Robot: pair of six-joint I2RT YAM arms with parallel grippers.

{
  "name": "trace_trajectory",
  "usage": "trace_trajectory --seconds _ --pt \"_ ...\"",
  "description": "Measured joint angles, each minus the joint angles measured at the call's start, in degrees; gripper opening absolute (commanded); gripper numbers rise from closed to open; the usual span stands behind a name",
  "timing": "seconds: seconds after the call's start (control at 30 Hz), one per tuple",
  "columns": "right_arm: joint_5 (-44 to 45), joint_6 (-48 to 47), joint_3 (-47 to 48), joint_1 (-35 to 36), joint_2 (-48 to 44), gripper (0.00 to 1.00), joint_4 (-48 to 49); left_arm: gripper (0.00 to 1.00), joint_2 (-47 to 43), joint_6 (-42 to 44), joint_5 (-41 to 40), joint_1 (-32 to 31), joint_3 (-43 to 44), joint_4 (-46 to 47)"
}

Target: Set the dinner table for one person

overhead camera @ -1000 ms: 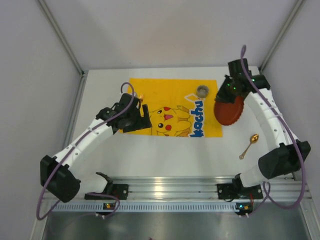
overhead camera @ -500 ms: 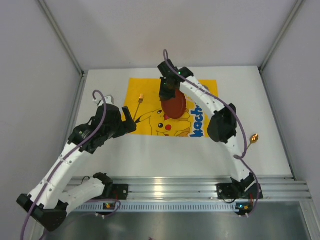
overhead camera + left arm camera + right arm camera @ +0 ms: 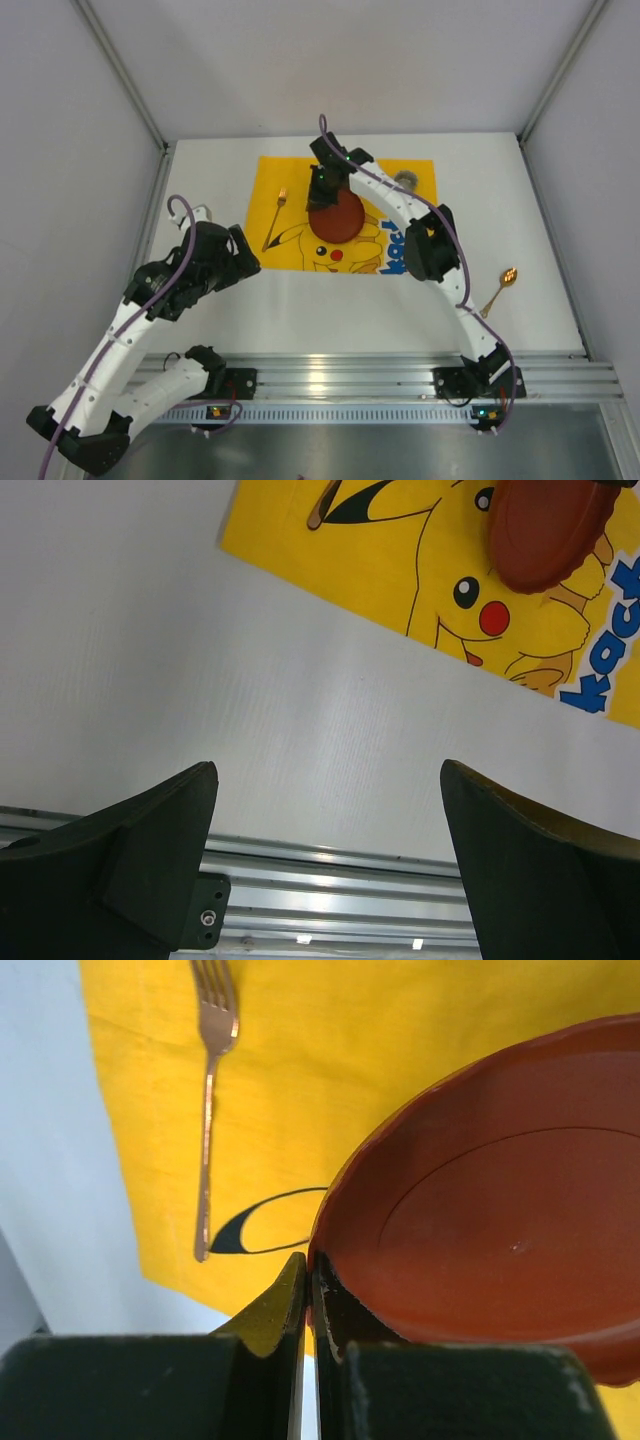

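**Dinner tabletop [image 3: 320,310]: one place partly laid, plate in the right gripper**

**Surface.** White, matte, rectangular. It carries everything listed below. A ribbed aluminium rail [image 3: 340,375] runs along its near edge.

**Yellow mat [image 3: 300,172].** Cartoon-printed cloth, lying flat at the far middle of the tabletop.

**Fork [image 3: 274,215].** Copper-coloured, on the left part of the mat, tines toward the far side. The right wrist view shows the tines and full handle [image 3: 208,1110]. The left wrist view catches only the handle end [image 3: 322,510].

**Plate [image 3: 336,220].** Reddish-brown and round, over the middle of the mat, to the right of the fork. The right wrist view shows its rim pinched [image 3: 500,1240]. Whether its underside touches the cloth cannot be told from any view.

**Spoon [image 3: 497,292].** Copper-coloured, on bare tabletop well to the right of the mat. It appears in the overhead view only.

**Small grey round vessel [image 3: 406,179].** On the mat's far right part, half hidden behind the right arm. It appears in the overhead view only.

**Right gripper [image 3: 322,185].** Clamped on the plate's edge, with the fingers pressed together on the rim [image 3: 310,1270].

**Left gripper [image 3: 240,255].** Fingers spread wide and holding nothing, over bare tabletop just off the mat's near-left corner. Its own camera shows white surface and rail between the fingers [image 3: 328,770].
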Motion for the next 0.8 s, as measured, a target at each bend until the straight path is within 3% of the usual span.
trace_trajectory --seconds 0.07,0.4,0.6,0.7,0.8 --pt "-1.9 0.74 0.0 0.02 0.55 0.0 2.21 0.98 0.04 -0.52 -0.39 0.0 0.0 -0.17" --pt "-7.58 1.42 -0.9 -0.02 2.49 0.39 7.5 0.98 1.2 -1.16 -2.25 0.0 0.0 -0.46" --pt "-10.01 0.35 -3.08 -0.7 1.27 0.53 10.73 0.98 2.08 -0.68 -2.21 0.0 0.0 -0.17" --pt "-9.99 -1.2 -8.48 -1.53 -3.67 0.55 11.21 0.98 3.32 0.61 -2.01 0.0 0.0 0.55" --pt "-7.76 -3.19 -20.63 -3.89 -15.76 0.55 11.85 0.99 5.33 2.47 -1.25 0.0 0.0 2.03"
